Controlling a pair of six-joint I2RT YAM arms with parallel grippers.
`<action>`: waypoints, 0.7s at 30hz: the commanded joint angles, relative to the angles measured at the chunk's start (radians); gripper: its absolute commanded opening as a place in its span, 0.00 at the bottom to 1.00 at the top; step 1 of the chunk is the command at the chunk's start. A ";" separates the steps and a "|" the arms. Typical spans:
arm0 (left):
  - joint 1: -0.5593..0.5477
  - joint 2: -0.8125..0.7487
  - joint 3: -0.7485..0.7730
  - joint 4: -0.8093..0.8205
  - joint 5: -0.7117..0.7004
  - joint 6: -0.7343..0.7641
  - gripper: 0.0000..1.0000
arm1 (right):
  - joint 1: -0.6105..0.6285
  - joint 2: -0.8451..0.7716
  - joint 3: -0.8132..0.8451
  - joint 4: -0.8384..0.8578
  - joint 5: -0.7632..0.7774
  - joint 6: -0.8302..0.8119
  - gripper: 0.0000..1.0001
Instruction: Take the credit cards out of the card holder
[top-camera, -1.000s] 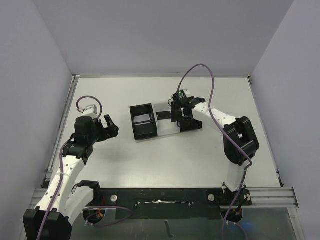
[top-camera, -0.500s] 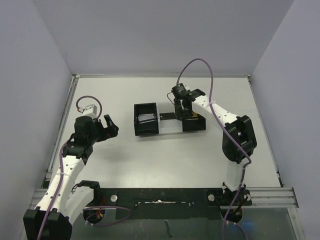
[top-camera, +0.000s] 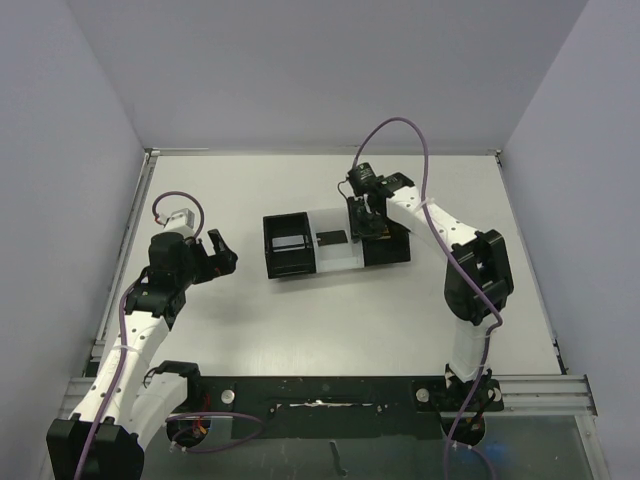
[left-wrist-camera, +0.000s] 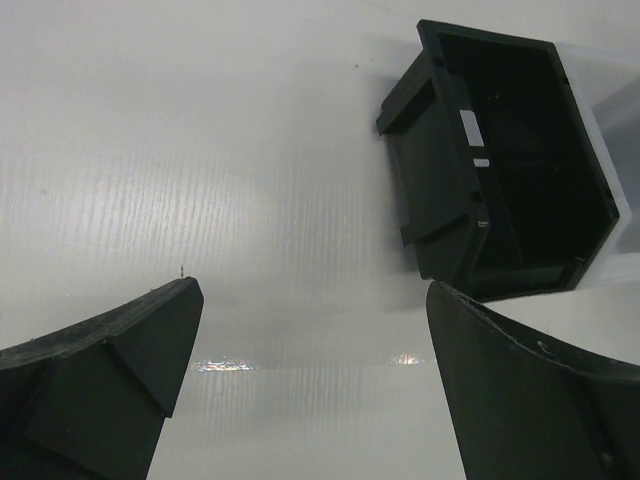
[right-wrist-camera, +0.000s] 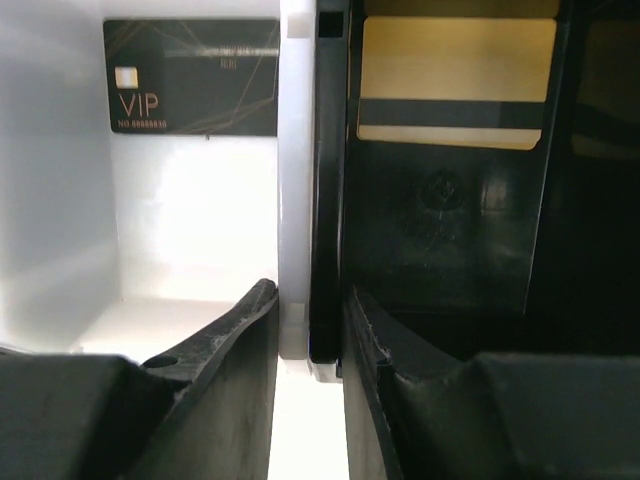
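Observation:
No navy-blue card holder shows in any view. A gold credit card (right-wrist-camera: 455, 85) with a black stripe lies in the right black box (right-wrist-camera: 440, 230). A black VIP card (right-wrist-camera: 190, 75) lies in the clear middle section (right-wrist-camera: 190, 220) and also shows in the top view (top-camera: 331, 238). A pale card (top-camera: 288, 241) lies in the left black box (top-camera: 270, 245). My right gripper (right-wrist-camera: 308, 300) is shut on the wall (right-wrist-camera: 297, 150) between the clear section and the right box, one finger on each side. My left gripper (left-wrist-camera: 310, 300) is open and empty over bare table.
The joined boxes stand mid-table in the top view, the right box (top-camera: 392, 252) under my right gripper (top-camera: 362, 222). The left box (left-wrist-camera: 430, 190) is ahead and to the right of my left gripper (top-camera: 218, 250). White walls enclose the table.
My right gripper has moved a little toward the far side, and the joined boxes have shifted and turned slightly with it. The left arm has not moved.

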 joint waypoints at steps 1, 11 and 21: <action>0.007 -0.017 0.050 0.051 0.021 0.018 0.96 | 0.017 -0.024 -0.060 0.171 -0.009 0.071 0.11; 0.007 -0.020 0.050 0.047 0.001 0.019 0.96 | 0.033 -0.026 -0.149 0.360 0.117 0.112 0.14; 0.025 -0.014 0.051 0.044 -0.004 0.019 0.97 | 0.032 -0.040 -0.198 0.400 0.103 0.066 0.28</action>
